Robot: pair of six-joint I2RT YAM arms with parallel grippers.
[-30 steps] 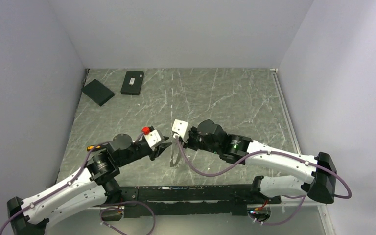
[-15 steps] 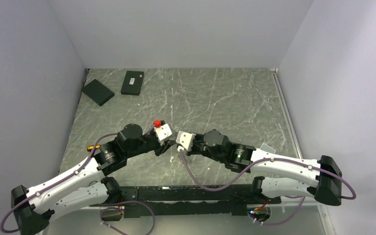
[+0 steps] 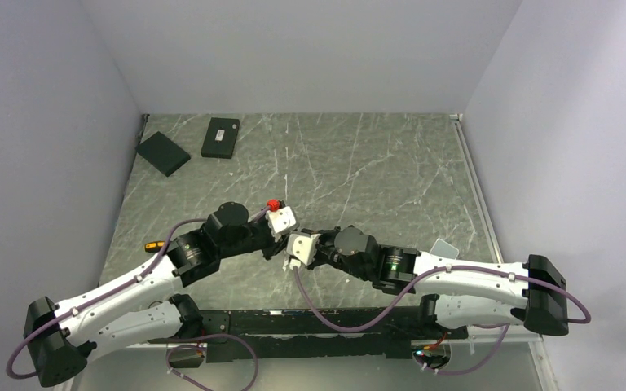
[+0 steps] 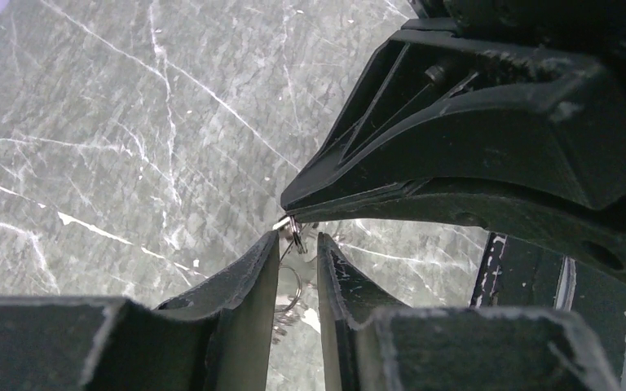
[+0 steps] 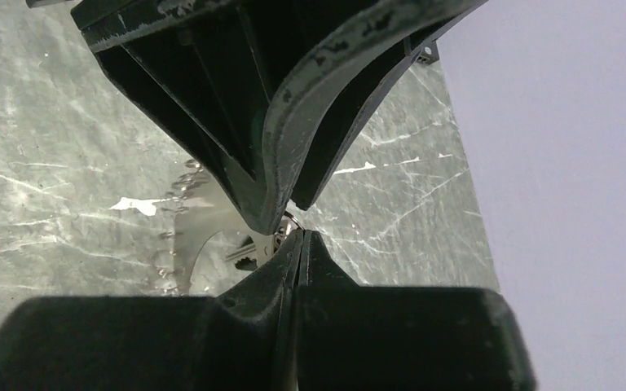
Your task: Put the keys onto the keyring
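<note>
The space is closed in by three plain, pale lilac-grey walls: a left wall (image 3: 41, 122), a back wall (image 3: 301, 49) and a right wall (image 3: 570, 122). Between them a table (image 3: 375, 163) is set, filling the floor of the enclosure from side to side. Its top is patterned like dark grey-green stone and crossed by thin white veins. A pale strip (image 3: 473, 179) is run along its right edge. Everything is lit softly and evenly, and only weak shadows are cast.
</note>
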